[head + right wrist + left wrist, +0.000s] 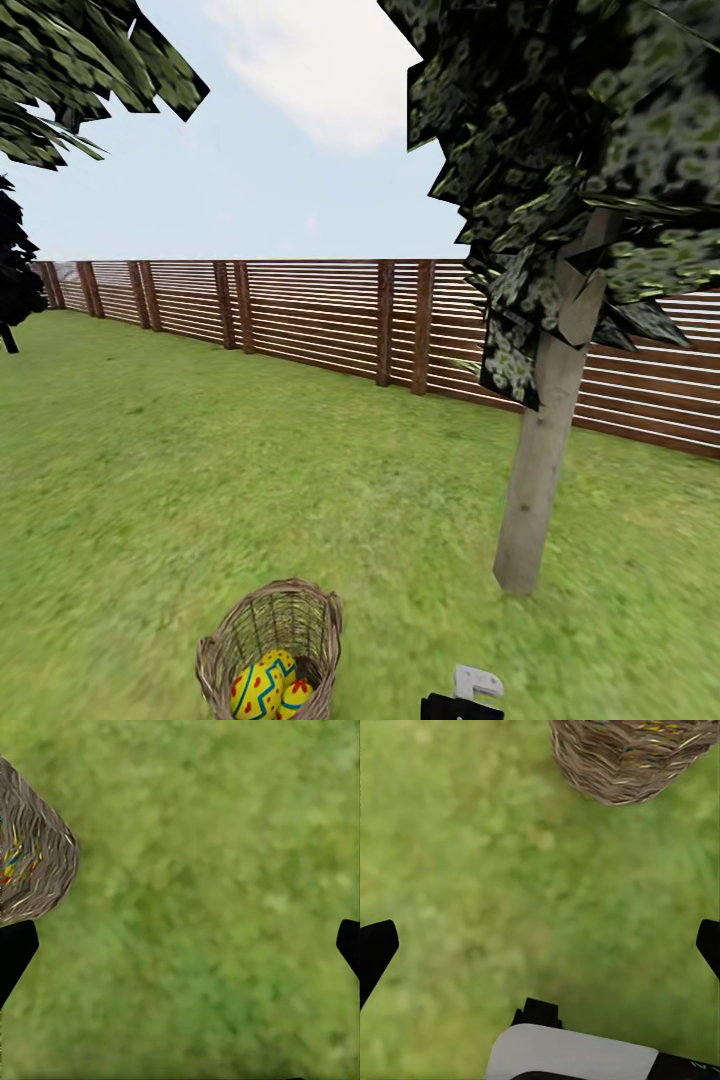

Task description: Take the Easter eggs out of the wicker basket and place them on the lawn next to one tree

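Observation:
The wicker basket [272, 640] stands upright on the lawn [200, 480] at the bottom of the head view. Three yellow Easter eggs with red and blue patterns, a large one [260, 688], another partly behind it and a smaller one beside it [297, 692], lie inside it. The tree [545, 450], with a pale trunk, rises from the grass a short way to the basket's right. My left gripper [540, 945] is open over bare grass, with the basket [630, 754] ahead of it. My right gripper [180, 949] is open above grass too, the basket [30, 851] off to one side.
A brown slatted fence [330, 315] closes the garden behind the tree. A dark, narrow tree [12, 270] stands at the far left, and foliage [70, 70] hangs at the upper left. Part of my right arm [468, 697] shows at the bottom edge.

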{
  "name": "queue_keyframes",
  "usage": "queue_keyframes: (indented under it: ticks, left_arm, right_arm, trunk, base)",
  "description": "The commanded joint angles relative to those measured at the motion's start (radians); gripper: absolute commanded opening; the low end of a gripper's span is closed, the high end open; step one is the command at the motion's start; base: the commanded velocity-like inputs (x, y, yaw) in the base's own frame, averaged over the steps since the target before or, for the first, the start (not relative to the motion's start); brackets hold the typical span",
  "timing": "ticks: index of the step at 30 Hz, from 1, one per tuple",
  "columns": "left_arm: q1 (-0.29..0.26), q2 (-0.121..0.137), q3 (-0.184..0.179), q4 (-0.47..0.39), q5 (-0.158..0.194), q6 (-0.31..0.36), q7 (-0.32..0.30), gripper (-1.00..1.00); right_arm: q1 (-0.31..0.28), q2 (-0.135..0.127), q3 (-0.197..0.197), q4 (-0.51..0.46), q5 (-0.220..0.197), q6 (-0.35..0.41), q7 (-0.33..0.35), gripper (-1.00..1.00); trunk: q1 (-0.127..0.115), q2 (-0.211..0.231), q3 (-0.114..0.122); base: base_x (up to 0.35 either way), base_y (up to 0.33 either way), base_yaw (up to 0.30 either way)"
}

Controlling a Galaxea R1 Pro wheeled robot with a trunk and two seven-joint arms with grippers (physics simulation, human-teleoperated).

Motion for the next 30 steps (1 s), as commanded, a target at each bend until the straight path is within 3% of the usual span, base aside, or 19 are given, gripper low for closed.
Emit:
queue_keyframes:
  ticks: [1,15,25,30]
  left_arm:
    - [-0.001,-0.001,0.009,0.0,-0.009,-0.003,-0.001,1.0]
    - [-0.001,-0.001,0.008,0.0,-0.01,-0.003,-0.001,1.0]
    - [-0.001,0.0,0.008,-0.001,-0.01,-0.003,-0.001,1.0]
    - [0.004,0.001,0.007,-0.006,-0.008,-0.034,-0.002,1.0]
  right_arm:
    - [0.0,0.0,0.004,-0.003,-0.006,0.006,-0.005,1.0]
    - [0.0,0.0,0.004,-0.003,-0.005,0.006,-0.005,1.0]
    - [0.0,0.0,0.003,-0.003,-0.005,0.006,-0.005,1.0]
    - [0.0,0.0,0.002,-0.003,-0.005,0.006,-0.005,1.0]
  trunk:
    - [0.0,-0.001,-0.001]
    - [0.0,-0.001,-0.001]
    - [0.0,-0.001,-0.001]
    - [0.0,-0.001,-0.001]
  base:
    - [0.023,-0.009,0.066]
    - [0.005,-0.119,0.216]
    - [0.0,-0.085,0.037]
    - [0.0,-0.007,0.003]
